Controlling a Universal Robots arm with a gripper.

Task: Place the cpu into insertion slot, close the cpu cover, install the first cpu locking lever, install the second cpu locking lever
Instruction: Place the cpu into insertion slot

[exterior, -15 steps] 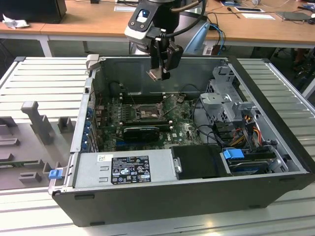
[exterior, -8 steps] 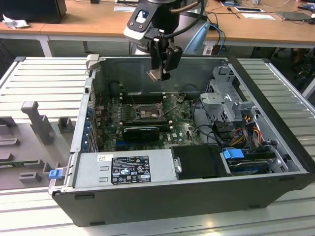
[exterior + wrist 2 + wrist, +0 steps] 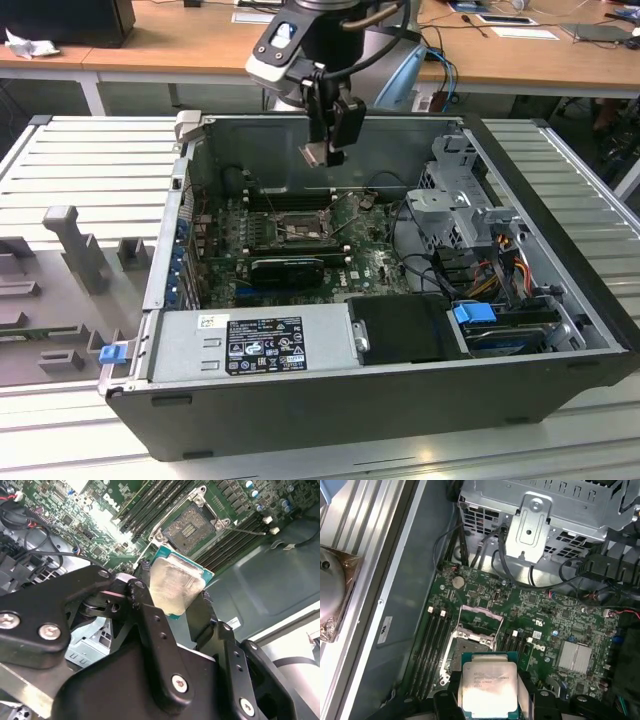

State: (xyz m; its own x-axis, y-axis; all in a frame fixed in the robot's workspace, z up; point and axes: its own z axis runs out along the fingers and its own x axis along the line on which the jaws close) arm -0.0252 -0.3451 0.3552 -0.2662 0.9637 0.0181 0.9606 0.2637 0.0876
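Cpu (image 3: 489,690) hangs in the air above the open computer case (image 3: 400,390), well clear of the motherboard (image 3: 545,615) and not yet in its slot. Its pale metal face is turned toward the camera in both wrist views, with the green edge showing round it. The claw (image 3: 489,703) pinches it by two opposite edges, a black finger (image 3: 150,625) on each side. In the exterior view the chip sits high over the board, near the case's back wall.

Just beyond the chip in the first wrist view lies the insertion slot (image 3: 472,640), its contact field bare. The cpu cover (image 3: 480,609) appears swung up off it on the far edge, so the way in looks free. Memory slots (image 3: 432,645) run beside the socket, and a metal drive cage (image 3: 535,510) stands farther off. The case itself rests on a ribbed counter (image 3: 90,160).

I judge the first step, placing the chip, to be under way, with cover and levers untouched. Seating it calls for squaring the chip's edges with the socket frame, keeping it level, and a gentle, straight descent without sliding across the contacts.
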